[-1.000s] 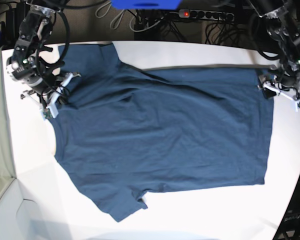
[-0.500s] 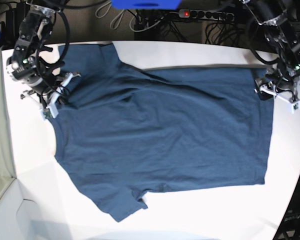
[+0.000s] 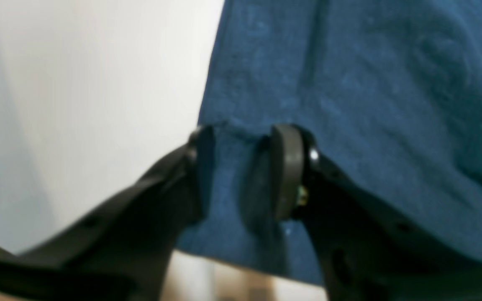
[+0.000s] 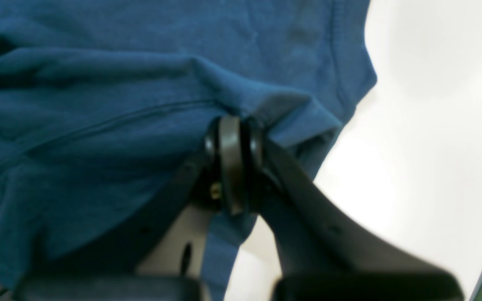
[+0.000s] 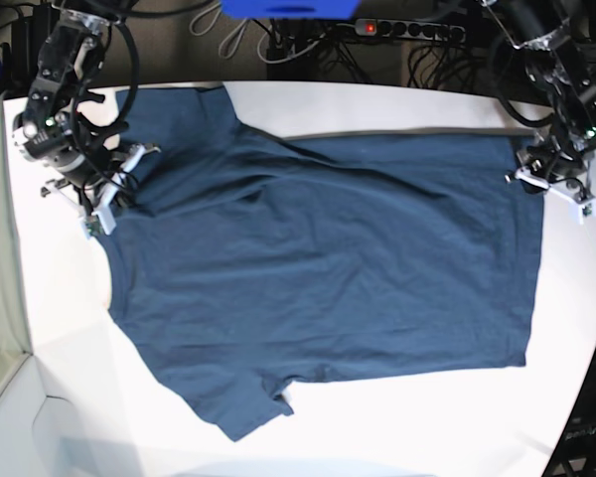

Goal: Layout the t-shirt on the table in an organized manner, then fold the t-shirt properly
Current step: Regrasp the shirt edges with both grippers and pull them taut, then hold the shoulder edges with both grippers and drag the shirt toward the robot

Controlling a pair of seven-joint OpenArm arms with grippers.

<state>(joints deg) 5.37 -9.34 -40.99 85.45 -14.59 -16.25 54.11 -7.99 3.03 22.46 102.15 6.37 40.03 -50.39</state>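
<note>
White and matte, the table (image 5: pixel 397 417) fills most of the base view, its curved rim sweeping round from 12 o'clock to 5 o'clock, with bare surface showing along the 6 o'clock side and at both ends. Beyond the rim at 12 o'clock the room is dark and cluttered: a black power strip (image 5: pixel 409 30) with a red lit switch, loose cables, and a blue object (image 5: pixel 290 8) at the top edge. A pale greenish surface (image 5: pixel 0 298) runs down the 9 o'clock side. The t-shirt (image 5: pixel 318 268), dark navy, lies spread flat across the middle of the table, neck end toward 9 o'clock, hem toward 3 o'clock, one sleeve pointing to 6 o'clock and the other to 11 o'clock. The left gripper (image 3: pixel 241 171) sits at the hem's 2 o'clock corner; its pads straddle the cloth edge with a gap between them, and whether they grip cannot be told. The right gripper (image 4: pixel 234 163) at 9 o'clock has its pads pressed together, pinching a bunched fold of the t-shirt by the shoulder.
</note>
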